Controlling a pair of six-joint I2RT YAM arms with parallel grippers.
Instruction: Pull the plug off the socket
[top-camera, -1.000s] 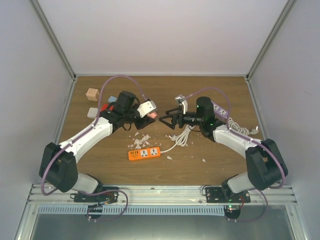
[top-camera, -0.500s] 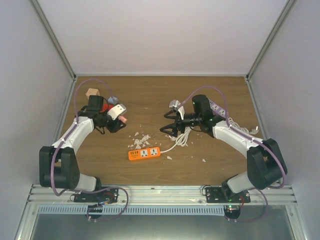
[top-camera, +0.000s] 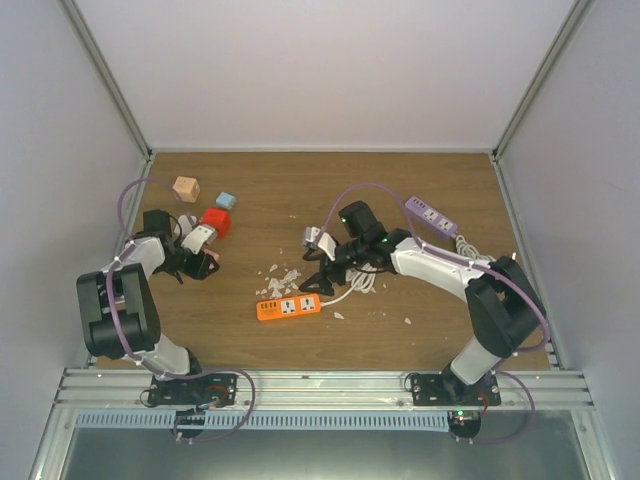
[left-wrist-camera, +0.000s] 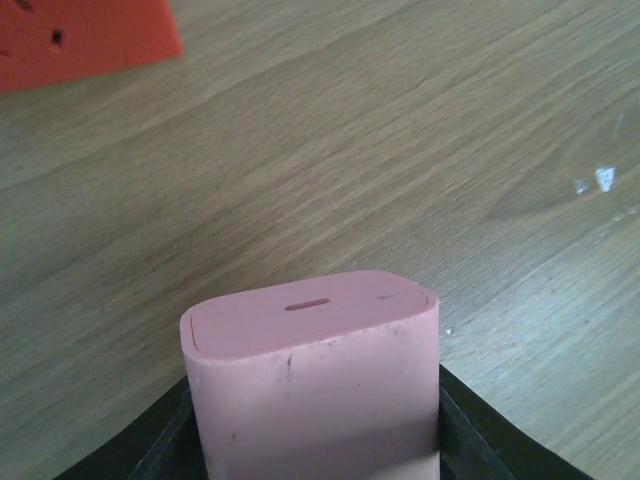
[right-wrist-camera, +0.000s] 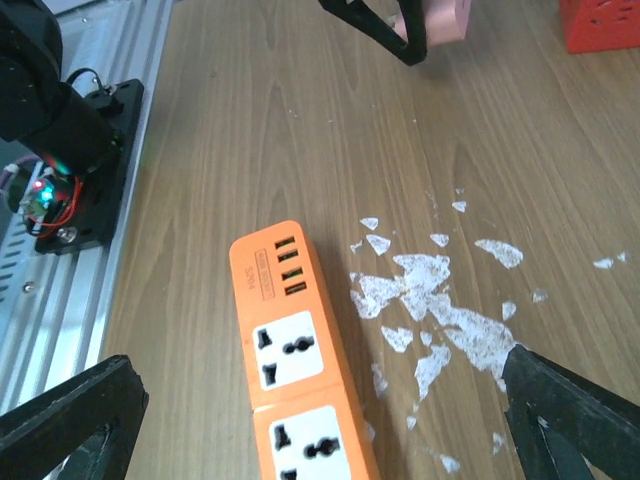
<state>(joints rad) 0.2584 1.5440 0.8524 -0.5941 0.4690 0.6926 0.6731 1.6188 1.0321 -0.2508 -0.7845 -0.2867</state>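
**Left gripper** (left-wrist-camera: 315, 445) closed on the plug (left-wrist-camera: 312, 375). Only the black inner edges of its fingers (left-wrist-camera: 160, 450) show at either flank. The plug reads pale pink here, with one slot in its upper face. Its lower half is cut off by the frame and its pins are hidden. In the top view the left gripper (top-camera: 204, 259) lies low at the worktop's (top-camera: 330, 185) 9 o'clock side, close to the left wall. There the plug (top-camera: 212, 258) is a small speck, too small to make out in detail. A red cube (top-camera: 214, 222) sits just beyond at 12 o'clock. A tan cube (top-camera: 185, 188) and a light-blue cube (top-camera: 226, 200) lie farther back.

**Right gripper** (right-wrist-camera: 320, 385) spread wide, holding nothing. Only its two fingertips (right-wrist-camera: 70, 420) enter the lower corners. It hangs over the socket (right-wrist-camera: 300, 370), whose near end is cut off by the frame. Two outlets and four USB slots show uncovered faces.

**Layout.** The socket (top-camera: 288, 307) lies near centre, and the plug is well apart from it at 10 o'clock. Bare wood strewn with white flecks (top-camera: 283, 277) lies between them. A white cable (top-camera: 365, 280) coils at the socket's 2 o'clock. A purple power strip (top-camera: 432, 215) lies beyond it, toward the right wall.
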